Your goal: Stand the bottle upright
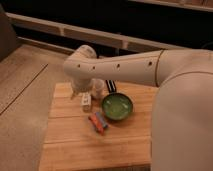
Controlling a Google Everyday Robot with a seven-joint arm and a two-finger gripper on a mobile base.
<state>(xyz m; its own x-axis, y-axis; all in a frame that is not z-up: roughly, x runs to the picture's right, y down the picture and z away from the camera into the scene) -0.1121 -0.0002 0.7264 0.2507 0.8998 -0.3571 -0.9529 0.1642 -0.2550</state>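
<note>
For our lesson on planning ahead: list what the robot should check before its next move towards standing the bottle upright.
1. Bottle in view on the wooden table: ok.
2. Bottle already upright: cannot tell.
3. Gripper high over the bottle, at its left: ok.
4. Room around the bottle: not ok, the cup stands close behind it.
5. Green bowl apart from the bottle: ok.

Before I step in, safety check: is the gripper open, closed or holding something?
Gripper: part open; it is high over the small whitish plastic bottle.
</note>
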